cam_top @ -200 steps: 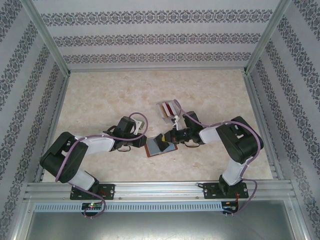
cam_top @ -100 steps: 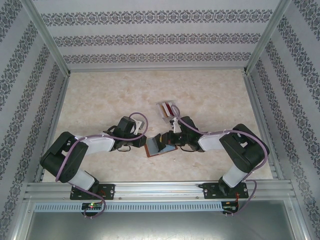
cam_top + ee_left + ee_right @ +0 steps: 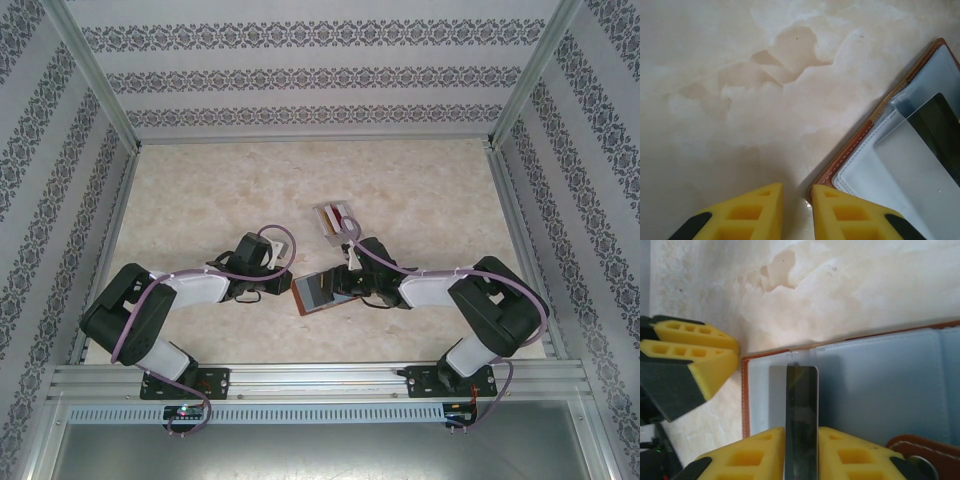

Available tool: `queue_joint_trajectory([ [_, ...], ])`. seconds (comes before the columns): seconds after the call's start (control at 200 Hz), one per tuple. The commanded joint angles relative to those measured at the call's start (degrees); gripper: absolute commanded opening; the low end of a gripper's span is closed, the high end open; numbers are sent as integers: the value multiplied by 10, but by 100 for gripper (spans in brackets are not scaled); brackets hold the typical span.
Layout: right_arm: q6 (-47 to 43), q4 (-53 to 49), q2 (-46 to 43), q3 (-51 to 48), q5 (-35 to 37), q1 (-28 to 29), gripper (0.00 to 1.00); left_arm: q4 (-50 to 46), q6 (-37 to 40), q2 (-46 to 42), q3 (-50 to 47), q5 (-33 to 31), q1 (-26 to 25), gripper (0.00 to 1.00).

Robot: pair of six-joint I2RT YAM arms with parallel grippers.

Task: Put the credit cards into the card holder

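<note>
Orange-brown holder (image 3: 880, 385) is lying open on the table (image 3: 865, 285). The right gripper (image 3: 801, 436) is pinching a dark card (image 3: 801, 395) on edge over its grey inside; the left gripper (image 3: 797, 196) is sitting part open, empty, at its corner.

One orange-brown leather-look card holder (image 3: 318, 291) lies on the table (image 3: 200, 200). One dark grey plastic card (image 3: 801, 405) sits in the right pincer (image 3: 801, 437). One clear plastic tray (image 3: 320, 211), farther back, carries more cards (image 3: 337, 216), dark red and white among them, too small to count. There are two pincers, counting the left pincer (image 3: 797, 197), each with two yellow fingers (image 3: 850, 215).
</note>
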Motion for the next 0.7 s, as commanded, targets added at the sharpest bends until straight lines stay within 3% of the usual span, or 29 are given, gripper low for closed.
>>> queue_joint_trajectory([
  [0.0,-12,-20,4,-2,8,5,15,-18,-8,3,16,-5,-9,21],
  [0.135,-9,-16,27,14,1,16,6,-17,-8,3,15,-5,-9,20],
  [0.31,-2,-14,52,42,11,41,4,-13,-15,7,14,-8,-8,15],
  [0.58,-2,-16,90,75,21,78,14,-20,-24,28,26,-1,-9,9],
  [0.694,-6,-20,91,77,24,79,15,-37,-26,11,32,-2,-7,12],
])
